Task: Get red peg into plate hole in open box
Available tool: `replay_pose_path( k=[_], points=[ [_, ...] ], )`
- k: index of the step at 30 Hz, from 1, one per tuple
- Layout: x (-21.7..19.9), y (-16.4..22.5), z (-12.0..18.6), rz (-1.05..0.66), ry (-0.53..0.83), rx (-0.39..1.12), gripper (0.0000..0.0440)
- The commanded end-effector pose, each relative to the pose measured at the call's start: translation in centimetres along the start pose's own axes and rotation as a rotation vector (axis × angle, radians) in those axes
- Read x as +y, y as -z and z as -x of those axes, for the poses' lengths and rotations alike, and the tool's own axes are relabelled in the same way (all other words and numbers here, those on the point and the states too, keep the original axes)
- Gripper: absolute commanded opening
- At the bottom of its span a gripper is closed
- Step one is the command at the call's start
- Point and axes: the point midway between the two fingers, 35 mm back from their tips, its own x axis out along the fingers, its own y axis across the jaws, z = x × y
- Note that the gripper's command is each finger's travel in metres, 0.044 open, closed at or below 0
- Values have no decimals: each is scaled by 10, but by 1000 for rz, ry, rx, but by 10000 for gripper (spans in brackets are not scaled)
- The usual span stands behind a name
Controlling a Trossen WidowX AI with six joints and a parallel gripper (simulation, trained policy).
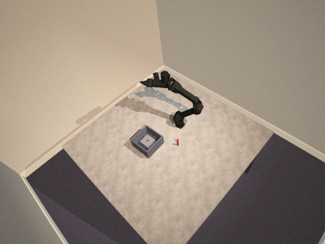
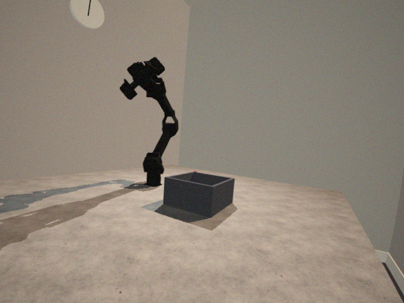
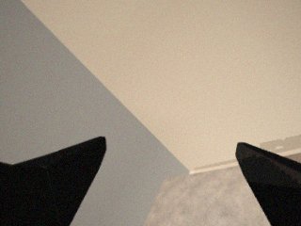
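Note:
The red peg (image 1: 177, 142) appears to stand upright on the table, to the right of the open box in the top view. In the exterior view only the red peg's tip (image 2: 195, 171) shows above the box's back rim. The dark grey box (image 1: 156, 150) (image 2: 189, 197) stands on the table. Inside it lies a pale plate (image 1: 143, 142) with a small hole near its middle; the plate is hidden in the exterior view. My gripper (image 3: 169, 146) is open, with nothing between its fingers. It is high above the table, well away from the peg and box, and the wrist view shows walls beyond the fingertips.
The pale mottled table top (image 1: 167, 189) (image 2: 261, 254) spreads around the box. The black arm's base (image 1: 179, 123) (image 2: 153, 172) stands behind the peg and box. Beige and grey walls meet in a corner behind the arm. A round white disc (image 2: 87, 19) is high at the upper left of the exterior view.

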Motion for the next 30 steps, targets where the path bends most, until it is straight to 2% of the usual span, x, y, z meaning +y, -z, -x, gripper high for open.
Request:
replay_pose_path(
  k=[1, 7, 14, 21, 30],
  points=[
    [-16, 32, -17, -11, 64, 118, 440],
    [-28, 88, -30, 0, 144, 313, 440],
    [-33, 154, -27, 61, 214, 540, 440],
    [-31, 213, -9, 154, 259, 749, 440],
    [-26, 274, 32, 301, 291, 981, 440]
  ],
)
